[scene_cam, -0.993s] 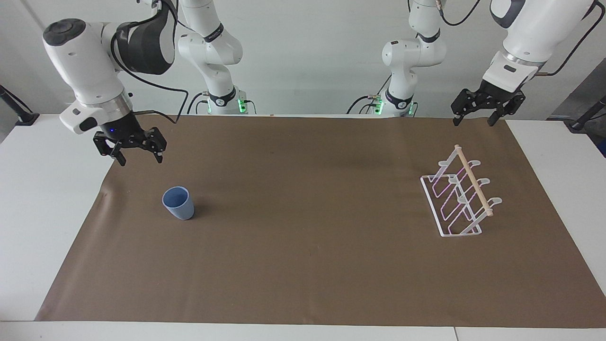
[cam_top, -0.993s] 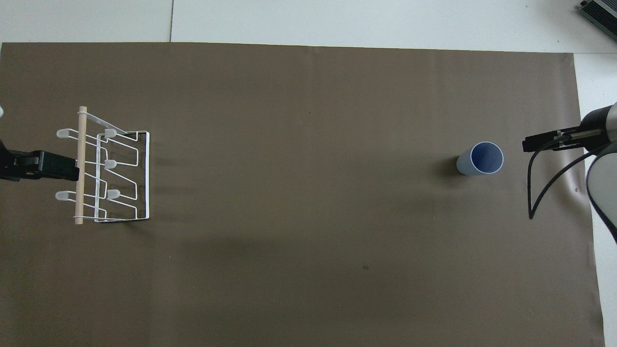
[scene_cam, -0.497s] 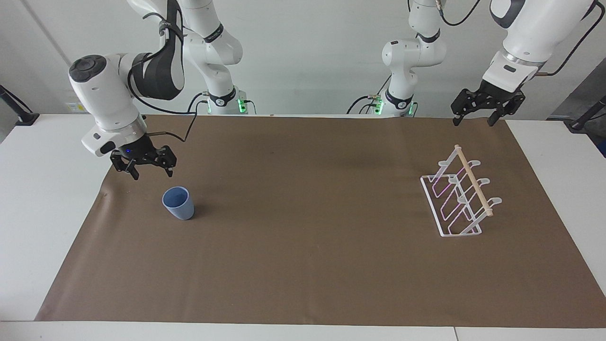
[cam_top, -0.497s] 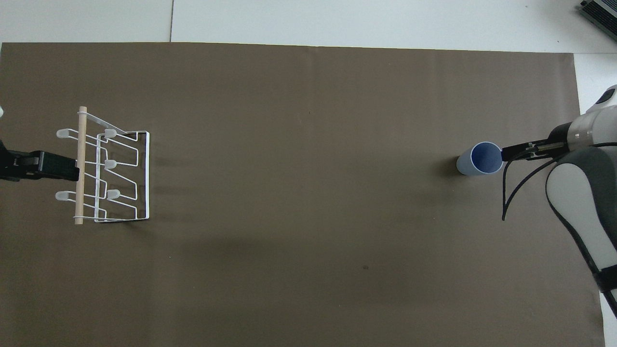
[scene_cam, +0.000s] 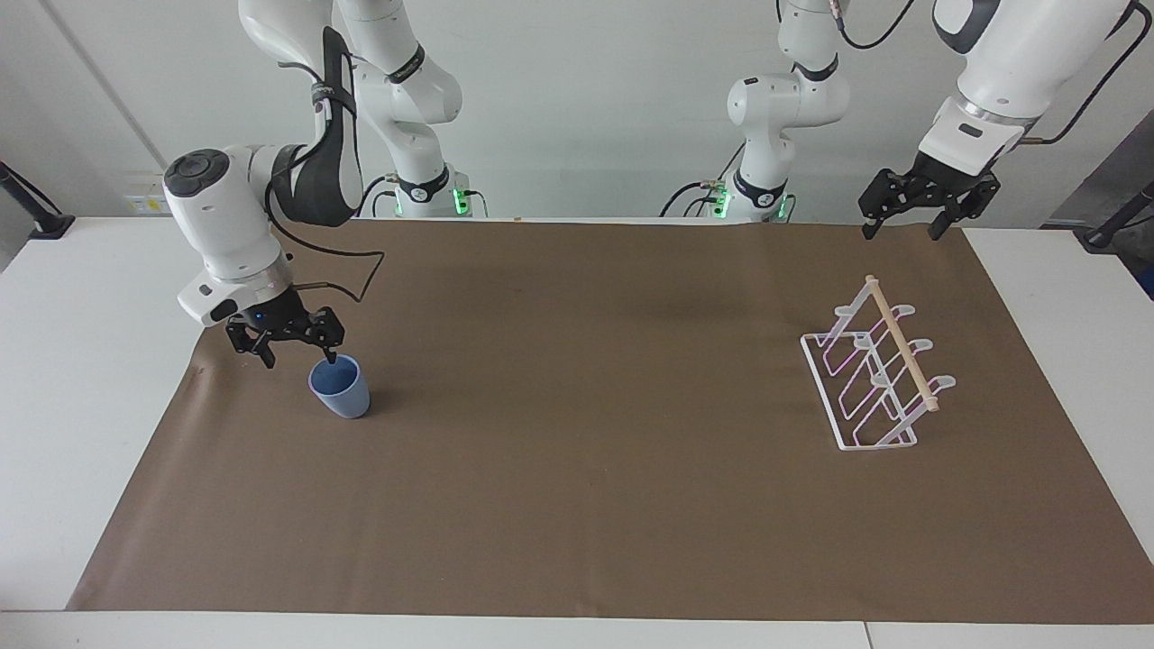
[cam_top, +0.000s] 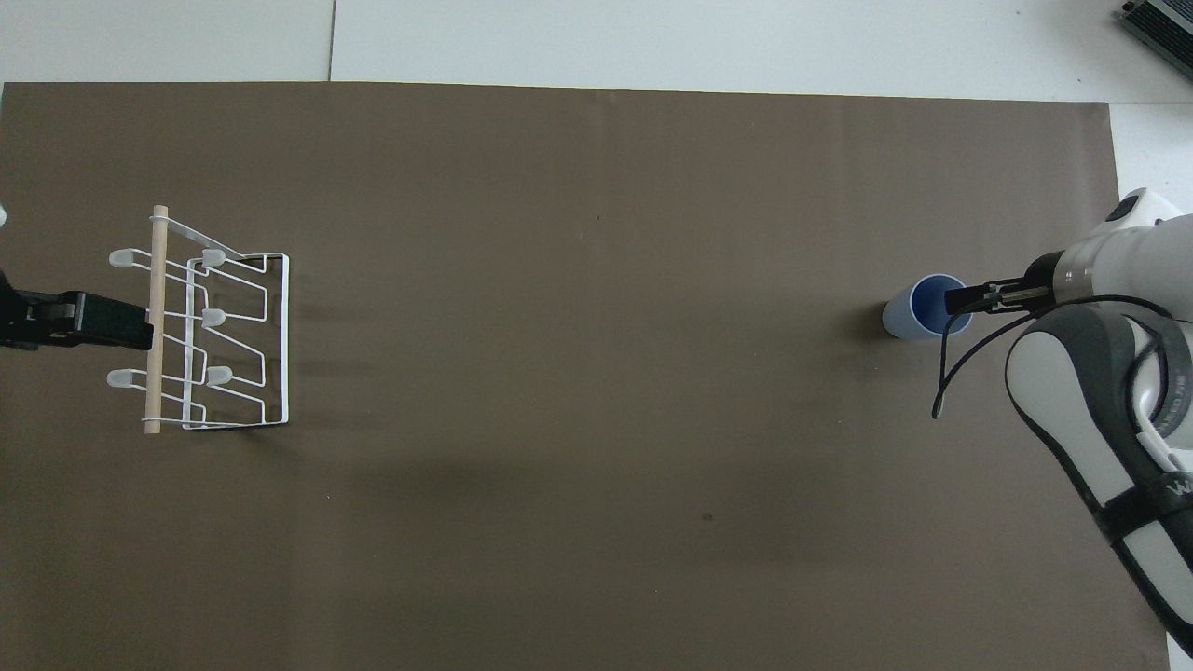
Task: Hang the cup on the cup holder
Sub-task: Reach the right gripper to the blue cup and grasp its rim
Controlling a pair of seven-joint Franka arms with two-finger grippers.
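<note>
The right pincer (scene_cam: pixel 300 353) was low at the light-blue tumbler (scene_cam: pixel 340 388), fingers apart, w/ one fingertip dipping at the rim's edge nearest the robots and the other outside the wall. Judging by that, the aim was prob. a pinch on the wall itself, since the tumbler has no handle to take. No contact could be confirmed; the tumbler stood upright, mouth up, on the brown mat (scene_cam: pixel 577 451) covering the desk (scene_cam: pixel 72 379), just under and partly ahead of the pincer.

In the overhead view the pincer's tip (cam_top: pixel 969 300) overlapped the tumbler's (cam_top: pixel 925 306) rim.

The white wire cup rack (scene_cam: pixel 873 379) stood well apart from this pincer, toward the left arm's end of the desk, pegs slanting up below its wooden dowel (scene_cam: pixel 902 343), all pegs bare. The left pincer (scene_cam: pixel 903 221) waited up in the air over the mat's edge near the rack, fingers spread, holding nothing, likely parked so the route to the pegs stayed free.

Next step prob. needs the fingers to close gently; thin plastic may tip or slide.
</note>
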